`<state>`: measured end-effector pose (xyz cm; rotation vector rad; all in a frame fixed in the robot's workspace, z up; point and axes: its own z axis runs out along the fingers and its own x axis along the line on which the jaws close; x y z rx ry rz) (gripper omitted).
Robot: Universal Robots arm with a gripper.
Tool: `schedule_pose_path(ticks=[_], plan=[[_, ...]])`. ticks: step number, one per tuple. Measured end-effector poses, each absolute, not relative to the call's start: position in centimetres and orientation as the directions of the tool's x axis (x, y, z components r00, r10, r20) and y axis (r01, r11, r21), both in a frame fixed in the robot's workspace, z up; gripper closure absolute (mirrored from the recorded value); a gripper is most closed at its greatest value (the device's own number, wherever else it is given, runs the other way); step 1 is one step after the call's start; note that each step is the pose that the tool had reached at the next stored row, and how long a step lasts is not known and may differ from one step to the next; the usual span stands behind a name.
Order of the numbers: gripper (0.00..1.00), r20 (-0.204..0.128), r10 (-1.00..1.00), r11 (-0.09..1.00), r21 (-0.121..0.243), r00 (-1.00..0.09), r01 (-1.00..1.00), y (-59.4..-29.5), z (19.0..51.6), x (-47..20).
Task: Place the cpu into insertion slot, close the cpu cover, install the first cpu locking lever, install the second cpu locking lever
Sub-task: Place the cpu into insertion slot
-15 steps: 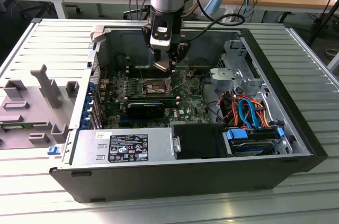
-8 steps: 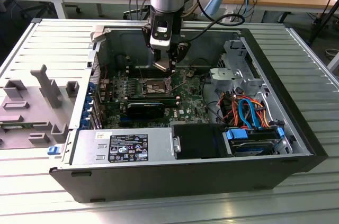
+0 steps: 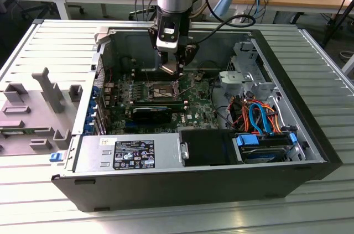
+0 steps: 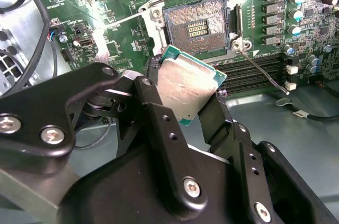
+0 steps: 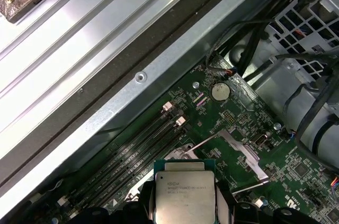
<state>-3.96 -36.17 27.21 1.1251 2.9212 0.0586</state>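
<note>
Hand clamped on the cpu, one finger on each side edge, metal top showing in both wrist views; cpu held clear of the board, tilted, just short of the insertion slot, not seated; slot uncovered, contact grid exposed; thin locking lever swung loose beside the slot, lying across the memory slots; first wrist view: cpu cover beyond the cpu, off the slot; exterior view: arm reaches down into the open PC case on the ribbed worktop.

Even bright light, white glare on green circuit board
</note>
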Motion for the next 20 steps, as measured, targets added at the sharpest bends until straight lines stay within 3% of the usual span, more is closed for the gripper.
schedule_pose_path(ticks=[20], plan=[[0.45,0.004,0.678,0.734,0.039,-0.735,0.678,-36.17,27.19,-3.96]])
